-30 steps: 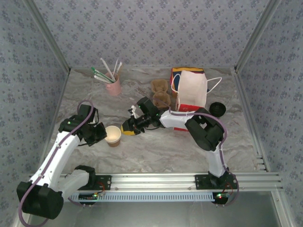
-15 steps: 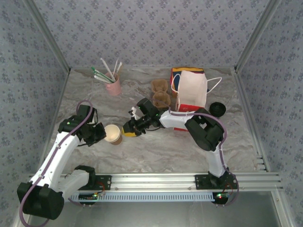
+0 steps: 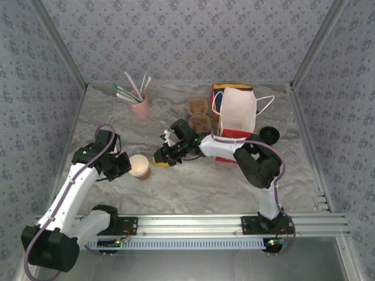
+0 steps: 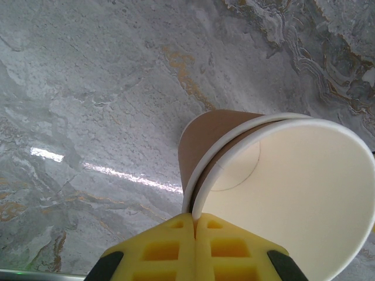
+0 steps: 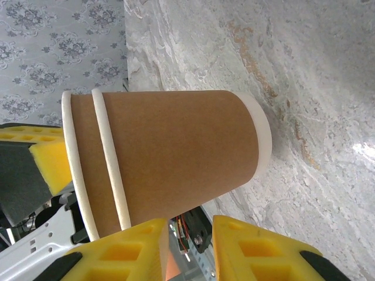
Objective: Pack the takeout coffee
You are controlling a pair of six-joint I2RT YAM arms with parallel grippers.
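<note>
The left arm stretches forward from its base. The left gripper (image 3: 121,165) has its yellow fingers (image 4: 157,252) pressed together on a cup (image 4: 293,193) rim. The right arm doubles back leftward, with the right gripper (image 3: 159,160) held low and its fingers (image 5: 120,254) slightly parted.

spotted in the top view, black plastic lids for the takeout coffee (image 3: 269,134): small, round, facing straight up. lie on the marbled table (image 3: 193,181), at its right side and toward the far end. sit just beside the right edge of the white paper bag (image 3: 239,108), below its looped handle.
</note>
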